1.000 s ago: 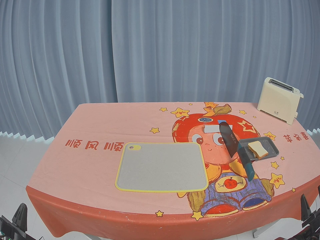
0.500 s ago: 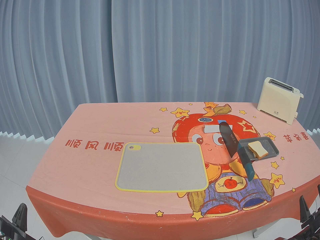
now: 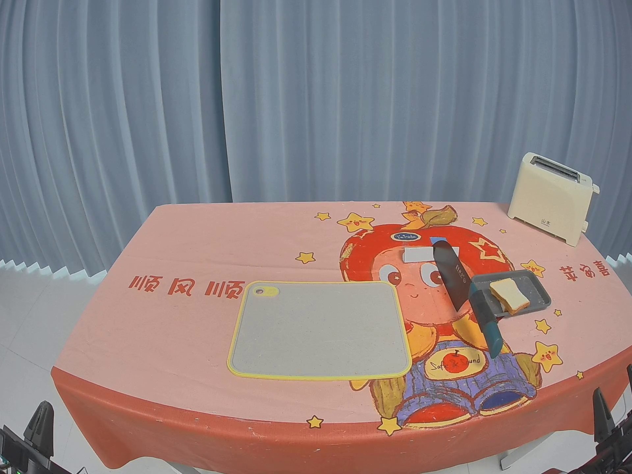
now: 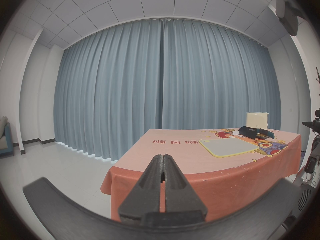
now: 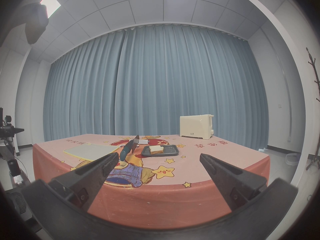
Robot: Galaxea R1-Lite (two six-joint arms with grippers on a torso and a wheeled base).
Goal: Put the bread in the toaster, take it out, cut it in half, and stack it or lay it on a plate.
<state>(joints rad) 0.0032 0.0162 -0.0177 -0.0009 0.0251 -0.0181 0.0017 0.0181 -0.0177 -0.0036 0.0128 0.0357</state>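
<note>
A slice of bread (image 3: 509, 295) lies in a dark grey tray (image 3: 534, 286) at the table's right side, also seen as bread (image 5: 156, 148) in the right wrist view. A knife (image 3: 467, 291) with a teal handle leans on the tray's left rim. The cream toaster (image 3: 552, 197) stands at the far right corner. A grey cutting board (image 3: 320, 329) with a yellow rim lies at the table's middle. My left gripper (image 4: 163, 159) is shut, held low off the table's near left corner. My right gripper (image 5: 159, 160) is open, in front of the near right edge.
The table (image 3: 217, 245) wears a pink cloth with a cartoon print. A small white card (image 3: 420, 254) lies behind the knife. Blue curtains hang behind the table. The table's left end is bare cloth.
</note>
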